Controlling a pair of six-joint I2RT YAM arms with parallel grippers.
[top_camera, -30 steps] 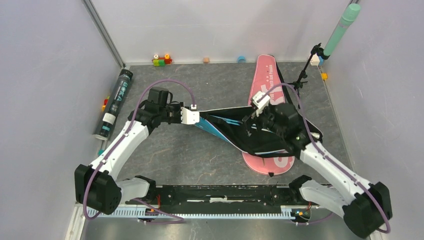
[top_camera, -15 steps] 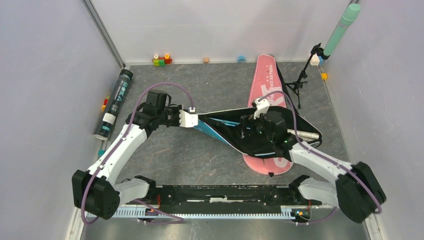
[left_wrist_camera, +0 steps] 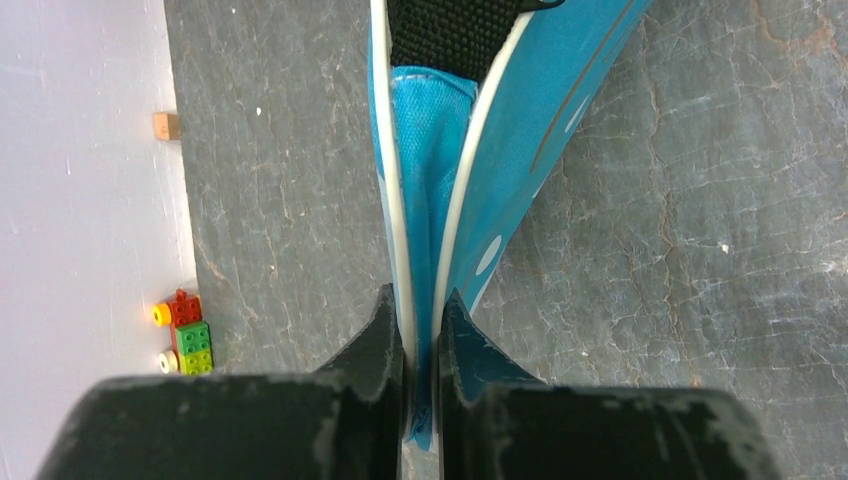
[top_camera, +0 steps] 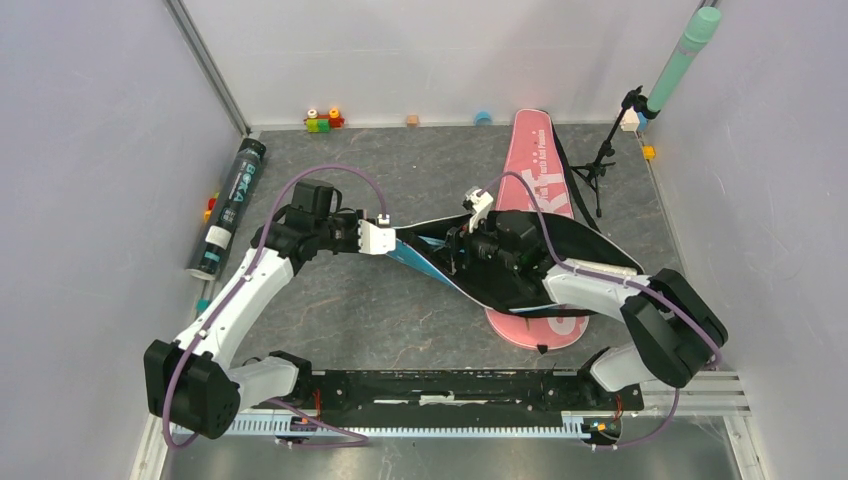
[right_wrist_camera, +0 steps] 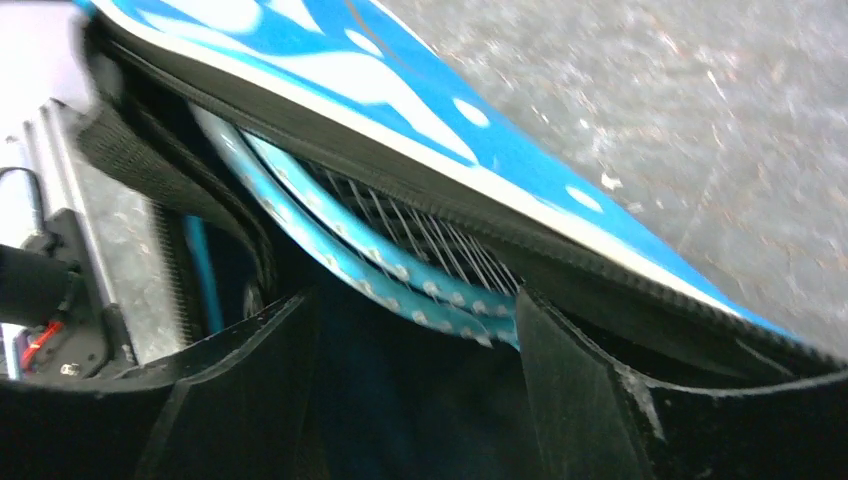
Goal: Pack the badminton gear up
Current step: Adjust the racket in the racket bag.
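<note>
The left claw is pressed tight on the thin pointed end of the long blue cloth racket bag. It pinches the bag's white-edged rim between its two black fingers. The right claw is spread wide at the blue bag's open side. The thin blue racket with white strings lies inside the bag, right at that claw's fingertips. I cannot tell if the fingers touch it. From above, the blue bag stretches across the middle of the grey stone-look table. Its wide end rests on top of the long pink racket bag, which sticks out past it on the far side and the near side. Grey table shows on the near side and the far left side of the blue bag. Well left of the blue bag, the dark round tube lies by the wall. Far behind the blue bag sit small coloured toy blocks, and behind its right end stands a small black tripod stand. Only the right wrist view shows the racket clearly. The top view shows just a bit of it in the bag's dark inside.
</note>
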